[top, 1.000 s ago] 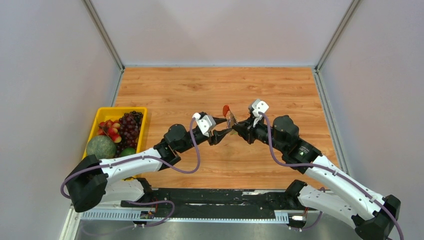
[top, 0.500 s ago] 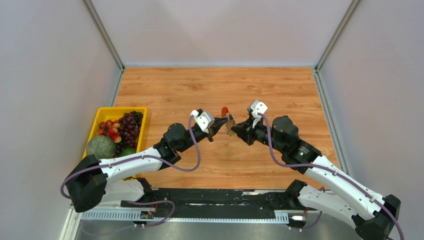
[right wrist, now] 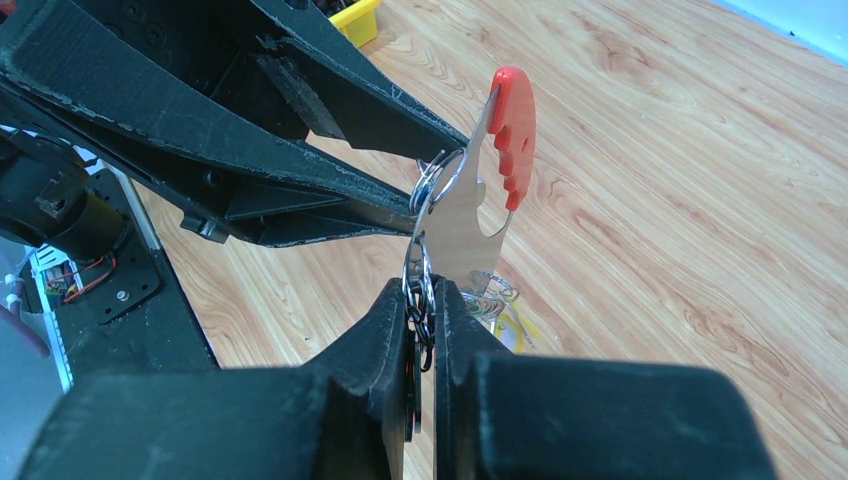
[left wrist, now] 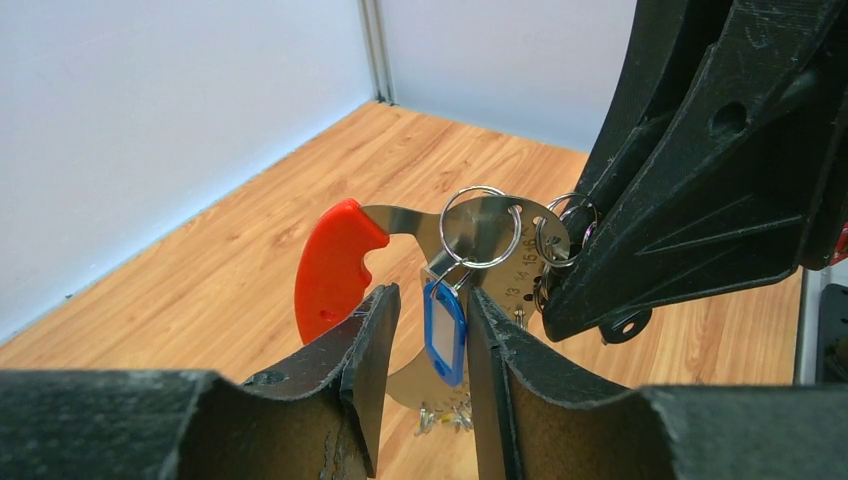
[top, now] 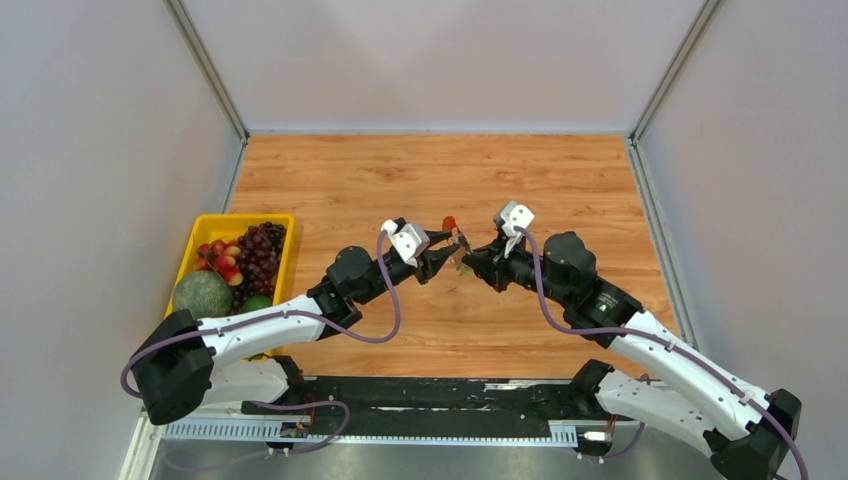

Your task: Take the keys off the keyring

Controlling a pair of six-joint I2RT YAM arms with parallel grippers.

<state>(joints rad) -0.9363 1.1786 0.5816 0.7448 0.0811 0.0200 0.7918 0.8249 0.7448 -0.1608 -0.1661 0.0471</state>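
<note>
The keyring hangs in the air between both grippers: a silvery metal plate (right wrist: pixel 461 232) with a curved red clip (left wrist: pixel 334 264) and silver rings (left wrist: pixel 480 227). It shows as a red dot in the top view (top: pixel 450 223). My right gripper (right wrist: pixel 421 300) is shut on the ring and chain bunch and holds it up. A blue key (left wrist: pixel 445 331) tag dangles from one ring. My left gripper (left wrist: pixel 430 305) is open, one jaw on each side of the blue key tag. A yellow key tag with loose rings (right wrist: pixel 503 318) hangs from the bunch.
A yellow basket (top: pixel 222 219) holding grapes (top: pixel 262 250), small red fruit and a green melon (top: pixel 202 293) stands at the table's left edge. Grey walls close the wooden table (top: pixel 400 175) on three sides. Both arms (top: pixel 560 262) meet near its middle.
My left gripper has closed partway at the keyring, its jaws now round the blue key tag. The right gripper with the keyring has barely moved.
</note>
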